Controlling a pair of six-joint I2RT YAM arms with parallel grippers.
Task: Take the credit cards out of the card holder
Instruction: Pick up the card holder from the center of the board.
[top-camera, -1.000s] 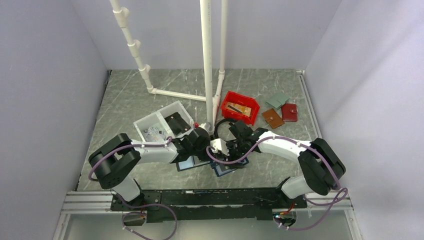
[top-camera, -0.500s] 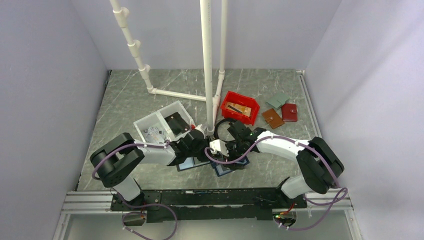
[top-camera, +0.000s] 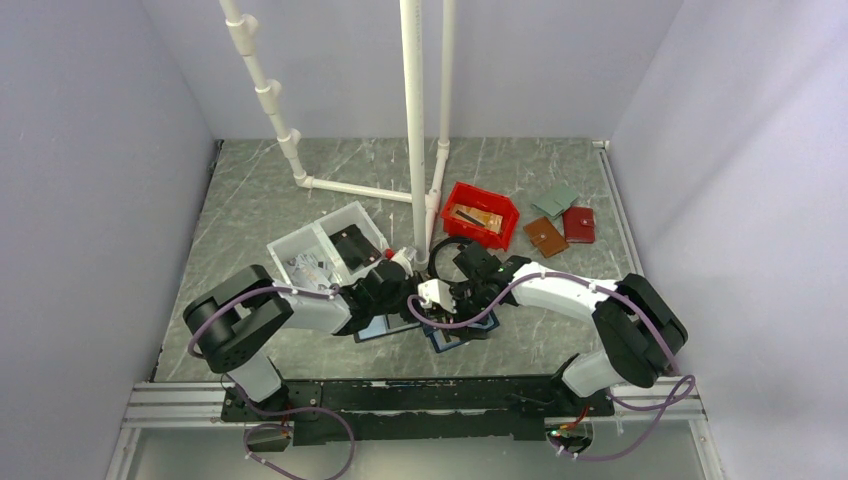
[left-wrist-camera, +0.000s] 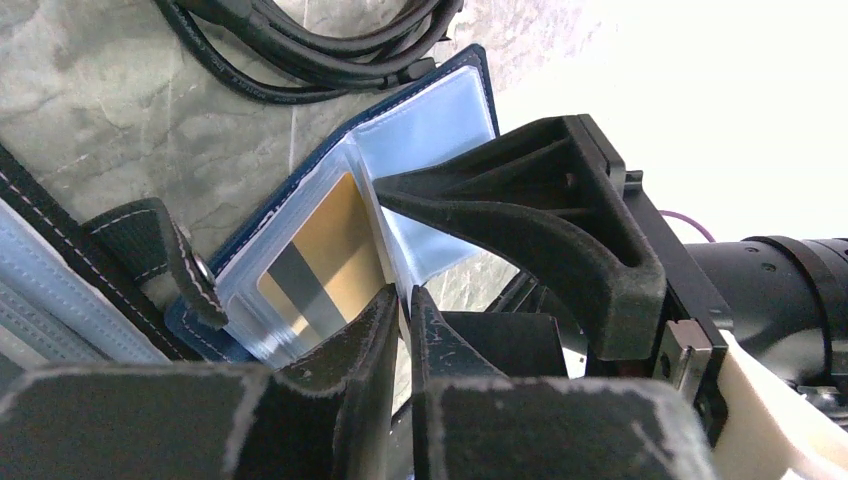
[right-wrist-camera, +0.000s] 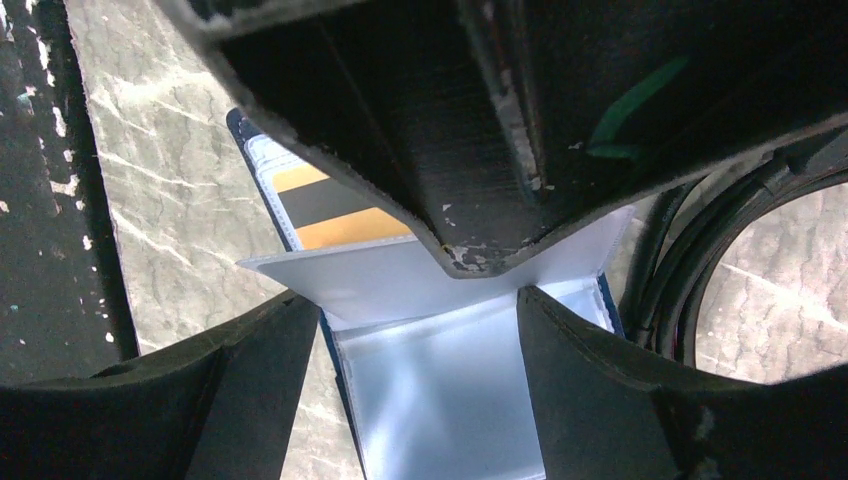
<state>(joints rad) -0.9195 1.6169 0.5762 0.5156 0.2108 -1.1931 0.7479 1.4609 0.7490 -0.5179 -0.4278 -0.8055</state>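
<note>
The navy card holder lies open on the marble table, its light-blue inside up. In one of its clear sleeves sits a gold-orange credit card with a dark stripe, also visible in the right wrist view. My left gripper is shut on the edge of a clear sleeve leaf and holds it raised. My right gripper is open, its fingers straddling the holder's inner page just below that leaf. In the top view both grippers meet over the holder.
A black-edged folio lies just left of the holder. A black cable loop lies behind it. Farther back are a clear bin, a red bin, a brown wallet, a red wallet and white pipes.
My left gripper has closed down onto the clear sleeve leaf. My right gripper has opened slightly wider. Both arms have hardly shifted.
</note>
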